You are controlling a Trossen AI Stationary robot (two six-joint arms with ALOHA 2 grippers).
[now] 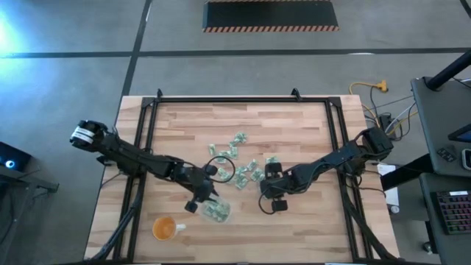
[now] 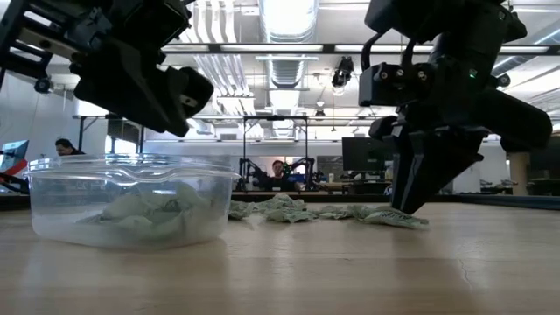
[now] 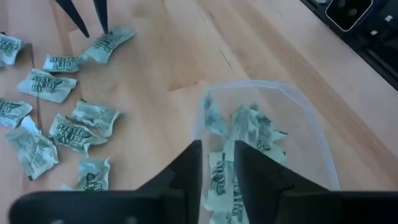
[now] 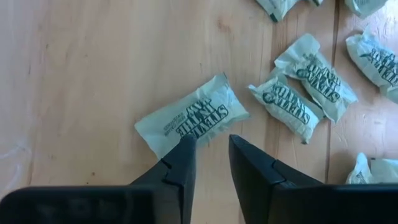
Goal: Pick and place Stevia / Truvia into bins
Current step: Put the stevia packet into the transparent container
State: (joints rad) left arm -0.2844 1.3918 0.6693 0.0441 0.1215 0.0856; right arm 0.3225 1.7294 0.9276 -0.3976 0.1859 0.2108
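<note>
Pale green and white Stevia packets (image 1: 243, 165) lie scattered flat on the wooden table; they also show as packets (image 2: 289, 211) in the low view. Several more sit inside the clear tub (image 1: 217, 212), whose rim (image 3: 298, 99) shows below my left gripper (image 3: 217, 165). That gripper hovers over the tub (image 2: 131, 206), fingers slightly apart. My right gripper (image 4: 211, 146) points down at the table (image 2: 407, 206), open a little, its tips at the edge of one lone packet (image 4: 189, 121). My right gripper comes from above, pointing down, with one fingertip (image 4: 186, 144) at the long edge of the lone packet (image 4: 174, 134), which lies flat on the table. Whether the tip touches the paper, I cannot tell.
A small orange cup with a handle (image 1: 166, 228) stands near the table's near-left corner, beside the tub. Black frame rails (image 1: 147, 132) run along the table's left, right and far sides. A person (image 2: 278, 168) sits in the room beyond.
</note>
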